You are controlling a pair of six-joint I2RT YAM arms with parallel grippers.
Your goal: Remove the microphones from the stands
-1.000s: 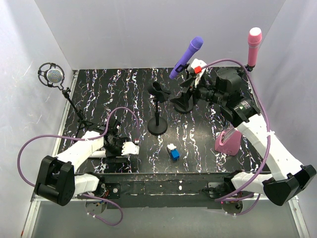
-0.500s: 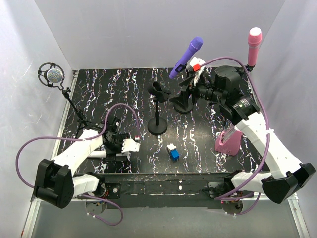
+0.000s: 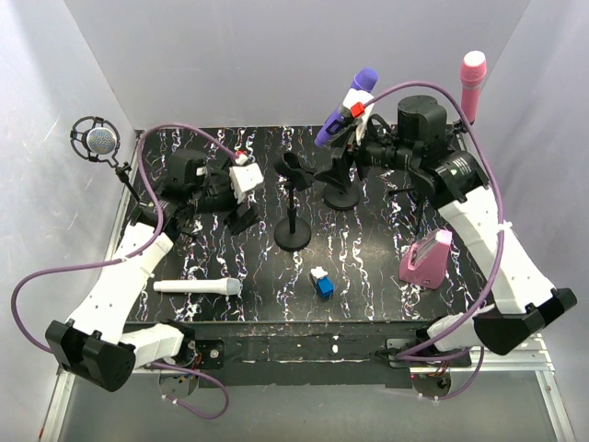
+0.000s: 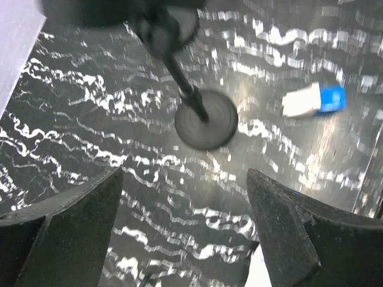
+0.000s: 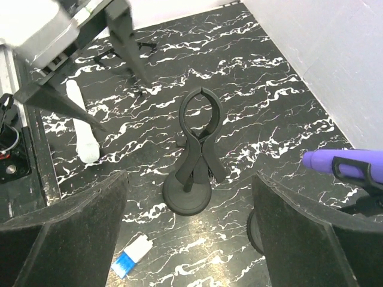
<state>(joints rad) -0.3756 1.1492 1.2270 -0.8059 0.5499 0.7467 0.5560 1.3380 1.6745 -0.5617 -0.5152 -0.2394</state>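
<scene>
A purple microphone (image 3: 346,106) sits tilted in a black stand (image 3: 340,193) at the back middle; its tip shows in the right wrist view (image 5: 347,167). My right gripper (image 3: 344,140) is open and empty, just beside and below it. A white microphone (image 3: 197,287) lies flat on the table at the front left, also in the right wrist view (image 5: 83,128). An empty black stand (image 3: 294,204) with an open clip (image 5: 200,113) stands mid-table. My left gripper (image 3: 241,197) is open and empty, raised to the left of that stand. A pink microphone (image 3: 472,81) stands at the back right.
A silver microphone in a shock mount (image 3: 97,140) stands on a tripod at the back left. A pink block (image 3: 424,259) sits at the right. A small blue and white object (image 3: 322,282) lies near the front middle. White walls close in the sides and back.
My left arm has risen from the front left of the table and swung back toward the empty stand, leaving the white microphone lying there. My right gripper has barely moved beside the purple microphone.
</scene>
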